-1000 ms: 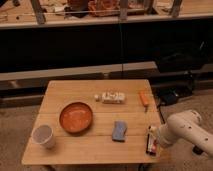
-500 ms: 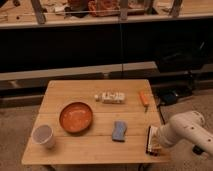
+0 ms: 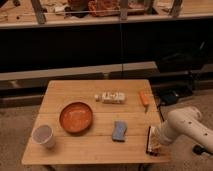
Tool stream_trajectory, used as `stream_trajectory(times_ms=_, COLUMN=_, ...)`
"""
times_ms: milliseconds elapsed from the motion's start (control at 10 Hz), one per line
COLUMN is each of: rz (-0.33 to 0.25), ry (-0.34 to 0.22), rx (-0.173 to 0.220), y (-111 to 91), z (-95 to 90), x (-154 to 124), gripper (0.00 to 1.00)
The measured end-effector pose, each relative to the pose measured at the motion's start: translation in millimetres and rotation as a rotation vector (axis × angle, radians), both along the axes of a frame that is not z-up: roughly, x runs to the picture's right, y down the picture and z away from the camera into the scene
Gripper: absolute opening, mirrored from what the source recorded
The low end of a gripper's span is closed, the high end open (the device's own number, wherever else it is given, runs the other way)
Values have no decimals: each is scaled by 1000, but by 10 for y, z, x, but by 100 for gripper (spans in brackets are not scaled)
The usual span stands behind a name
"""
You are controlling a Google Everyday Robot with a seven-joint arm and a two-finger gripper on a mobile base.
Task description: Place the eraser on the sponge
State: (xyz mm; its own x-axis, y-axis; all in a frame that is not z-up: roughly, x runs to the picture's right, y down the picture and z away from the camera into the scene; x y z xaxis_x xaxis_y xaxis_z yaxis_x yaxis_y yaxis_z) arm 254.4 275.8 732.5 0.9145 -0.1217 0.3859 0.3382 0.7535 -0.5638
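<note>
Shelf (image 3: 100, 20): you see it running across the back, well behind everything else, with clutter on top too blurred to name.
Table (image 3: 100, 89): slatted wood, pale. You have every item below lying on it.
Arm (image 3: 184, 126): white and bulky. It comes in from your right, past the table's front right corner, and its end hangs over the table's right edge.
Bowl (image 3: 76, 117): round, orange, upright, left of centre. It is apart from all the other items.
Cup (image 3: 43, 135): pale, upright, at the front left corner, near the bowl but not touching it.
Bottle (image 3: 111, 97): white with a label, lying on its side toward the back, about mid-width.
Eraser (image 3: 149, 139): long black block, flat on the table at the front right, its long side running roughly along the right edge. It is not on the sponge.
Sponge (image 3: 119, 130): blue-grey pad, flat, front centre, between the bowl and the eraser. It touches neither, and its top is bare.
Tool (image 3: 144, 98): slim, orange, lying near the right edge just right of the bottle and well behind the eraser.
Gripper (image 3: 157, 141): at the arm's tip, low over the right side of the eraser. The arm's white end hides most of it.
Grip: you cannot tell whether it is spread or closed, nor whether it touches the eraser.
</note>
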Motion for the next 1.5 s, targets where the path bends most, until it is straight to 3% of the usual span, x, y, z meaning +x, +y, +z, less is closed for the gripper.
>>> stream_trajectory(times_ms=300, rz=-195, ry=-97, rx=-8, y=-22, z=-2, x=21, gripper=73)
stream_trajectory(times_ms=500, rz=-382, ry=-154, rx=-11, y=16, z=2, x=-5, gripper=80)
stream_trajectory(times_ms=600, rz=-509, ry=-170, rx=13, y=80, z=4, x=36, gripper=80)
stream_trajectory(times_ms=800, rz=-619, ry=-198, rx=87, y=138, z=27, x=42, gripper=80)
stream_trajectory(times_ms=900, rz=-656, ry=-216, rx=144, y=213, z=19, x=100, gripper=80)
stream_trajectory(times_ms=1000, rz=-656, ry=-238, rx=198, y=247, z=37, x=224, gripper=80)
stream_trajectory(times_ms=1100, rz=-637, ry=-246, rx=202, y=239, z=55, x=280, gripper=80)
stream_trajectory(times_ms=1500, rz=-447, ry=-296, rx=180, y=156, z=103, x=585, gripper=80)
